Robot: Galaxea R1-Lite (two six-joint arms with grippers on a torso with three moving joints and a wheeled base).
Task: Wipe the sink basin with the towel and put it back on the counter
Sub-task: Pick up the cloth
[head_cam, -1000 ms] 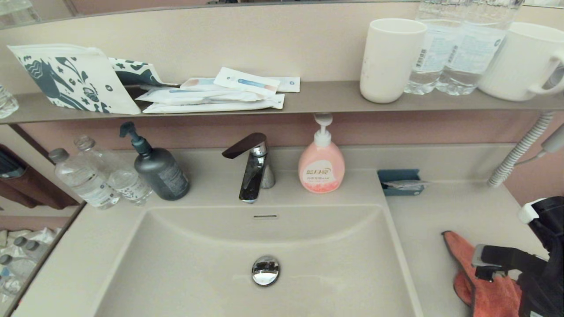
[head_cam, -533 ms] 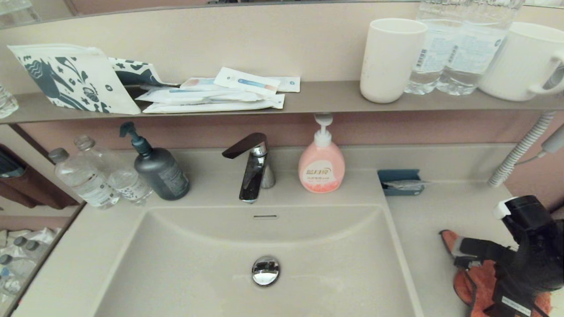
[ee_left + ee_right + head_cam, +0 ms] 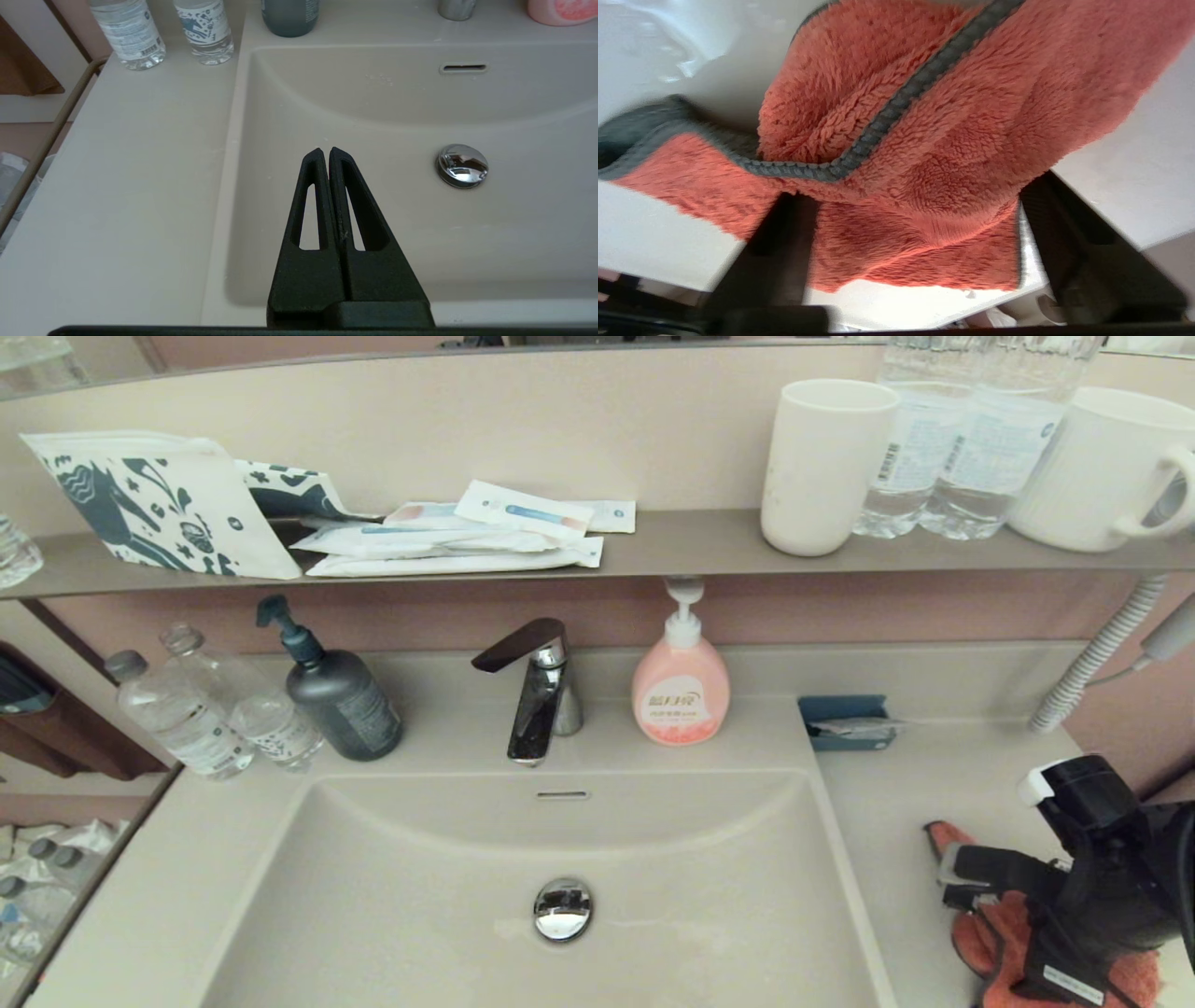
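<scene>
The orange-coral towel (image 3: pixel 990 943) with grey edging lies bunched on the beige counter (image 3: pixel 934 784), right of the sink basin (image 3: pixel 420 896). My right gripper (image 3: pixel 976 905) is down on it at the lower right of the head view. In the right wrist view this gripper (image 3: pixel 917 191) is open, its dark fingers (image 3: pixel 784 242) straddling the fuzzy towel (image 3: pixel 952 140). The basin shows its chrome drain plug (image 3: pixel 563 908) and slot overflow (image 3: pixel 563 794). My left gripper (image 3: pixel 325 151) hangs shut and holding nothing over the basin's (image 3: pixel 373 116) left side, out of the head view.
A faucet (image 3: pixel 537 691), a pink soap bottle (image 3: pixel 681 695) and a dark pump bottle (image 3: pixel 336 700) stand behind the basin. Two water bottles (image 3: pixel 187 719) are at the left, a blue tray (image 3: pixel 848 721) behind the towel, a ribbed hose (image 3: pixel 1102 653) at the right.
My right gripper has shifted left along the towel and tipped further down onto it. The towel has bunched a little under it. The left arm has not moved.
</scene>
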